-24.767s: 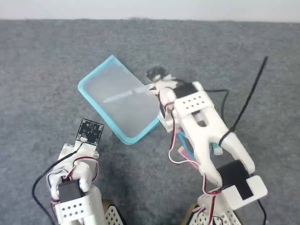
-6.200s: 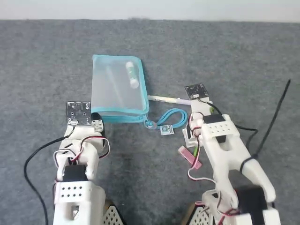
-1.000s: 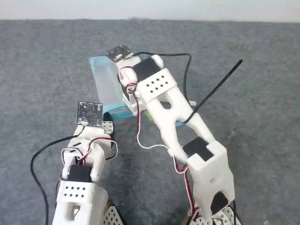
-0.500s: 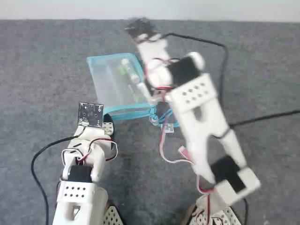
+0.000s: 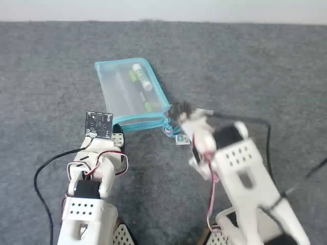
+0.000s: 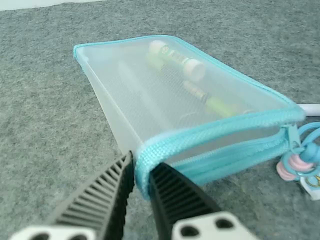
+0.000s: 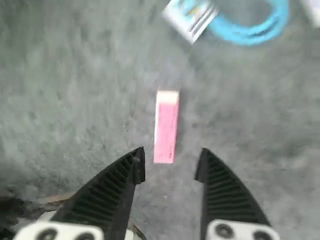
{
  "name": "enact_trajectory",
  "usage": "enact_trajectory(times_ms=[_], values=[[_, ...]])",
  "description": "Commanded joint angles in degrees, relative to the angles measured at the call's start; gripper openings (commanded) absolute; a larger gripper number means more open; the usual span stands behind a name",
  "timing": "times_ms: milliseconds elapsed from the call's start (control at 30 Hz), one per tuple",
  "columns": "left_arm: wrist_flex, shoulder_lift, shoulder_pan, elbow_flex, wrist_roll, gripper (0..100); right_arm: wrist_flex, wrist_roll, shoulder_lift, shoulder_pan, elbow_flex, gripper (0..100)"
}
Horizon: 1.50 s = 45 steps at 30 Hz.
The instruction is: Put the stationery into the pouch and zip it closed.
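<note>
Currently left fingers [image 6: 175,192] pinching pouch [image 6: 165,100], eraser [image 7: 166,125] outside

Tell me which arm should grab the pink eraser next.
Probably the right. The right claw hangs open just over the pink eraser, while the left claw is shut on the corner of the pouch, steadying it.

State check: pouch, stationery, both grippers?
Translucent teal-trimmed zip pouch: lying flat, mouth looks unzipped.
White-and-green glue stick: inside the pouch.
Pink rectangular eraser: lying outside the pouch.
Left gripper: shut on the pouch's corner.
Right gripper: open, over the eraser.
</note>
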<state>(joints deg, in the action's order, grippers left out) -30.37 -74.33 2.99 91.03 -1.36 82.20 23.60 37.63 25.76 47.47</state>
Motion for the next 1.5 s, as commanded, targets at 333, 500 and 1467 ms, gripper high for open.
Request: enact_trajectory(times_ms=[333,500,1467], values=[[1.93,0.7,-0.26,-1.1,-0.44,1,-7.78,7.03,9.98,-5.49,14.07,19.2],[1.93,0.7,-0.44,-1.1,-0.44,1,-13.58,7.74,9.98,-6.55,20.13,19.1],[1.93,0.7,-0.53,-1.1,-0.44,1,-14.9,4.66,-6.55,-9.71,9.58,0.7]])
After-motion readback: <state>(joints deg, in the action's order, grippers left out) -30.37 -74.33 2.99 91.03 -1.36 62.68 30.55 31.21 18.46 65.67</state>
